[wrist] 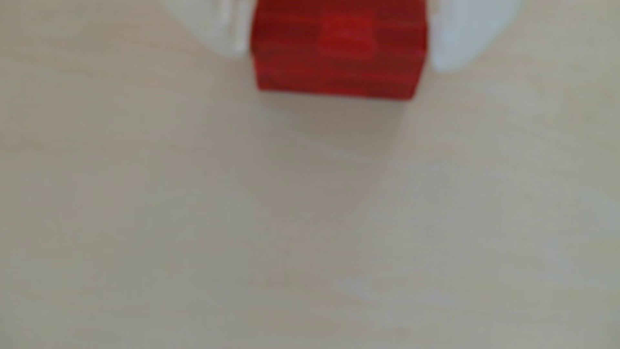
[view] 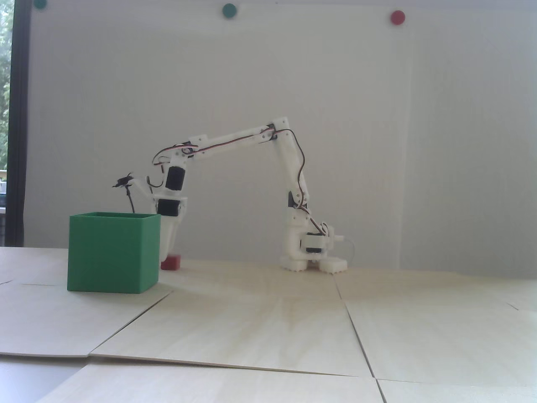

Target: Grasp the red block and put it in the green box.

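The red block (wrist: pixel 339 43) fills the top middle of the wrist view, with a white finger pressed against each side. My gripper (wrist: pixel 340 58) is shut on it. In the fixed view the red block (view: pixel 171 263) rests on the wooden table just right of the green box (view: pixel 112 252), and my gripper (view: pixel 169 251) points straight down onto it. The box's right wall hides part of the gripper's lower left side. The box's inside cannot be seen from this low angle.
The arm's white base (view: pixel 312 256) stands at the back of the table, right of the block. The table is made of pale wooden panels (view: pixel 268 319) with seams between them. A white wall lies close behind the arm.
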### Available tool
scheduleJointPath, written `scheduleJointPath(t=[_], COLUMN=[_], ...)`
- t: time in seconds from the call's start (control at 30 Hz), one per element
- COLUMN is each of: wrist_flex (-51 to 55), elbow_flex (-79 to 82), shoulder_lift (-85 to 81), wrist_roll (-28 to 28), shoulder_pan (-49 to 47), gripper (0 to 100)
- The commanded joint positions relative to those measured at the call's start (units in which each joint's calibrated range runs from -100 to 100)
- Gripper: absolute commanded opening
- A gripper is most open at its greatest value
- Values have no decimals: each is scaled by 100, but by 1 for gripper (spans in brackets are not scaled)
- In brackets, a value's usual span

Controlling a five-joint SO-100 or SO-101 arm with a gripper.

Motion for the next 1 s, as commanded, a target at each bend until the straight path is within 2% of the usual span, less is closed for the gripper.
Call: scheduleJointPath(t=[0.0, 0.6, 0.97], wrist_flex=[-112, -104, -112], elbow_flex=[-39, -12, 529], shoulder_lift=[-485, -398, -414], wrist_roll=[122, 210, 216], shoulder_pan=[-89, -217, -426], gripper=[20, 20, 19])
